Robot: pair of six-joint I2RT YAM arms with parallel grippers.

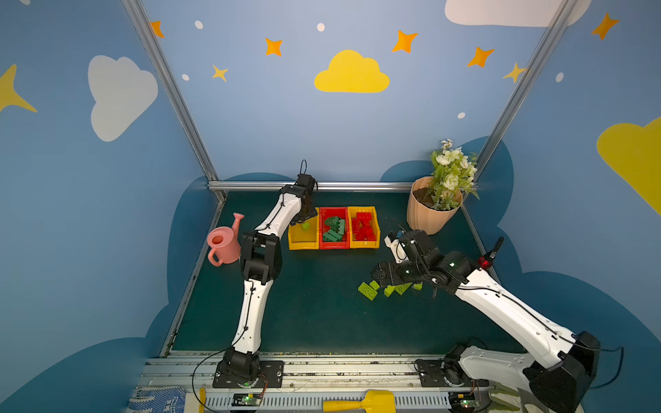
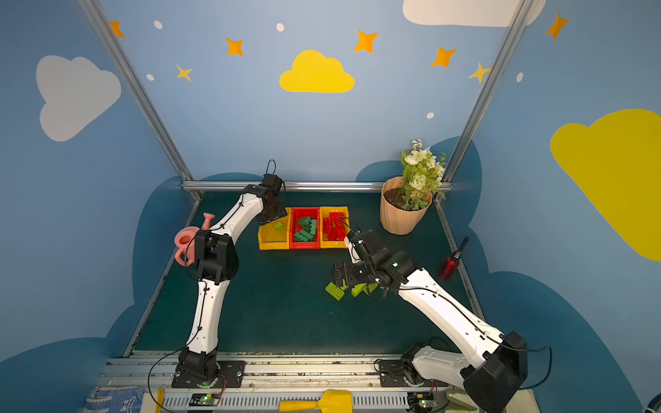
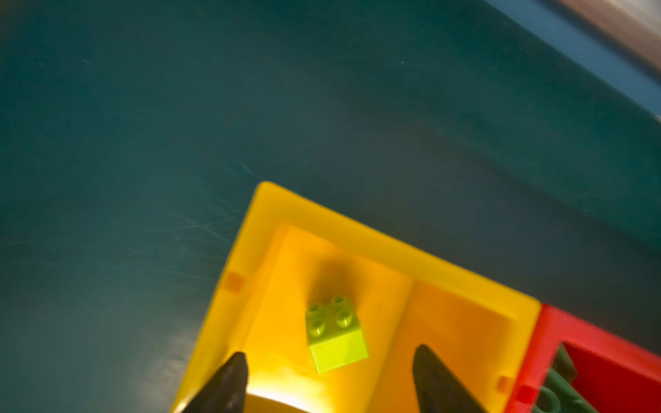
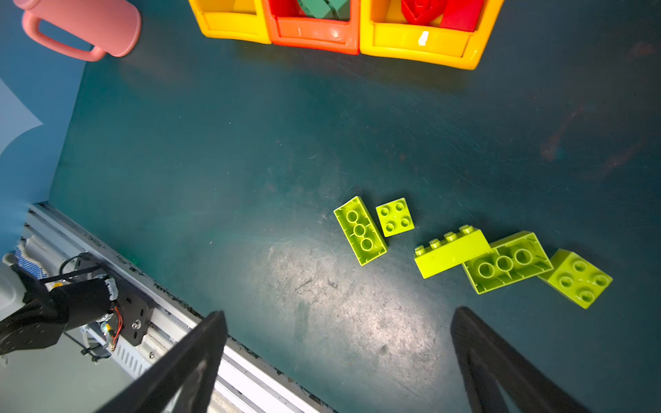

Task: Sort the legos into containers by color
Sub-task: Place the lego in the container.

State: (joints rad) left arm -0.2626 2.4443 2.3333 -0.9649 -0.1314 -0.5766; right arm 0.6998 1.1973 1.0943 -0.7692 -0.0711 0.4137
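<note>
Left gripper (image 3: 331, 352) apart over a lime brick (image 3: 336, 338) in the left yellow bin (image 3: 357, 236); right gripper (image 4: 339, 311) wide open above the loose lime bricks (image 4: 500, 262).

The only marking is a small white sticker (image 4: 423, 38) on the front of the right yellow bin (image 4: 393, 44), too small to read. The three bins stand side by side, touching, near the far edge of the table (image 4: 250, 143). The red bin (image 1: 334, 246) in the middle holds dark green bricks (image 1: 334, 229), and the right yellow bin holds red bricks (image 1: 364, 229). The left arm (image 1: 250, 311) rises from the near rail, bends at the elbow and tips its wrist down over the far end of the left yellow bin, where the lime brick lies studs up on the floor, touching neither finger. The right arm (image 1: 508, 307) reaches in low toward the table's middle. Five lime bricks lie below and beside its empty jaws, two of them overturned.
</note>
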